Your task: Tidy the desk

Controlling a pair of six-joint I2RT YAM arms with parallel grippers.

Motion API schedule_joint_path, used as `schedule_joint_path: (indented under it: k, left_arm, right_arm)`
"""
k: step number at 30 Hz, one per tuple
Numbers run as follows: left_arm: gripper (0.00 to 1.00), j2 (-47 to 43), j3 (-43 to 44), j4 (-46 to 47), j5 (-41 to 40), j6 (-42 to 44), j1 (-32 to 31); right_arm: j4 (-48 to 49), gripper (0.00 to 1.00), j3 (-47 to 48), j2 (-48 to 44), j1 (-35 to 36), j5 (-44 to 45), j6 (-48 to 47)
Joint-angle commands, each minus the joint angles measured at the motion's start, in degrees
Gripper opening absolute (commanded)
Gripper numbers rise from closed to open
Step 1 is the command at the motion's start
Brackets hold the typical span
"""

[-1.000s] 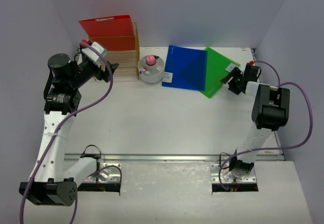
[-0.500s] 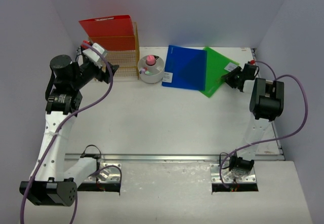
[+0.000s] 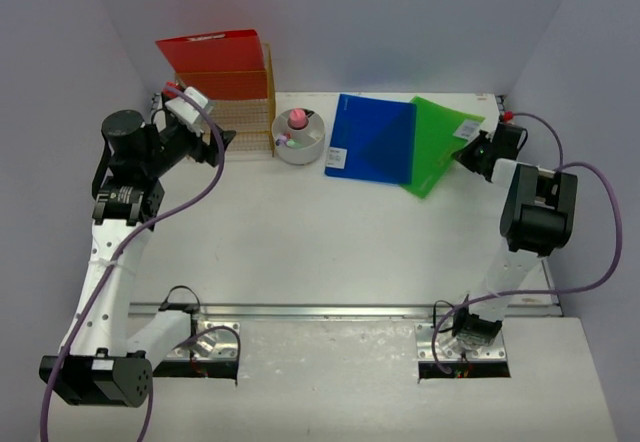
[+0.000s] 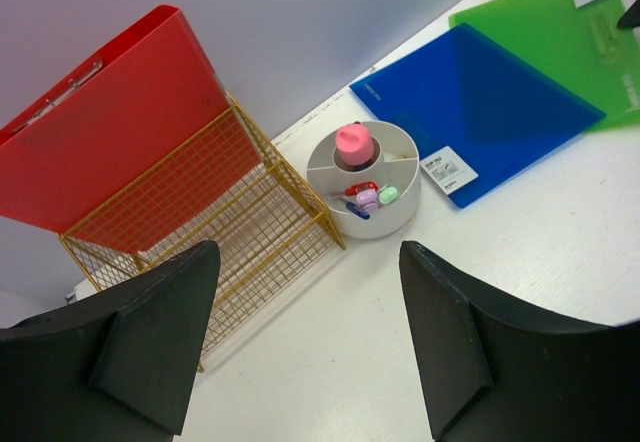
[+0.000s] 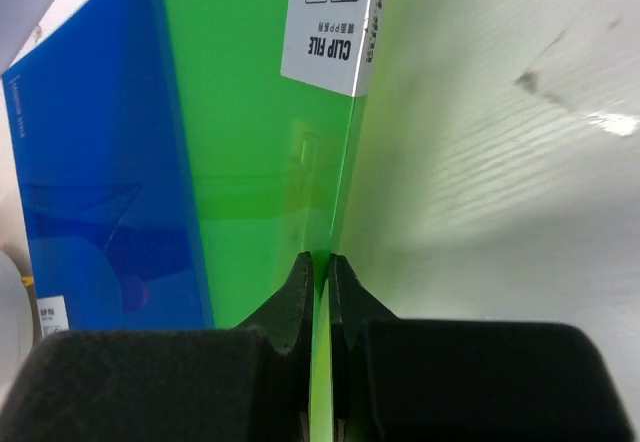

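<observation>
On the white desk (image 3: 320, 232) a green folder (image 3: 440, 142) lies at the back right, partly under a blue folder (image 3: 372, 139). My right gripper (image 3: 468, 152) is shut on the green folder's right edge. In the right wrist view the thin green sheet (image 5: 260, 142) runs between the closed fingertips of that gripper (image 5: 318, 260), with the blue folder (image 5: 100, 162) to its left. My left gripper (image 3: 222, 142) hovers open at the back left, near the gold wire rack (image 3: 245, 122). Nothing is between its fingers (image 4: 308, 252).
A red folder (image 3: 212, 57) stands in the wire rack (image 4: 230, 222) against the back wall. A round white organizer (image 3: 299, 135) with a pink item and small clips sits between rack and blue folder. A metal rail (image 3: 340, 310) runs along the near edge.
My right gripper has closed on the green folder's edge and pulled toward the right wall. Both folders have slid slightly right. The left arm has hardly moved.
</observation>
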Motion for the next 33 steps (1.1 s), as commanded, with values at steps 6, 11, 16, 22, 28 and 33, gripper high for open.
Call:
schedule_joint_path:
  k: [6, 11, 16, 22, 28, 33]
  left_arm:
    - [0.69, 0.1, -3.0, 6.0, 3.9, -3.1, -0.3]
    - [0.67, 0.8, -4.4, 6.4, 5.8, -2.9, -2.0]
    - [0.66, 2.5, -4.6, 6.4, 5.8, -4.4, -6.7]
    - [0.66, 6.6, -4.2, 9.7, 5.4, -15.0, -14.2]
    - [0.65, 10.2, -4.6, 9.9, -0.4, -21.7, -22.9]
    - [0.66, 11.0, -5.9, 8.8, -7.3, -20.7, -26.0]
  right_arm:
    - [-5.0, 0.0, -1.3, -19.2, -2.8, -7.3, -21.3]
    - [-6.1, 0.0, -2.4, -26.9, -2.8, -12.6, -25.5]
    - [-6.4, 0.0, -3.5, -32.2, -2.6, -20.1, -29.9]
    - [-8.4, 0.0, -6.3, -38.0, -0.6, -27.8, -35.2]
    - [-19.8, 0.16, -5.3, -36.6, 0.1, -23.1, -31.3]
    - [-28.4, 0.54, -6.4, -32.9, -2.0, -14.8, -29.9]
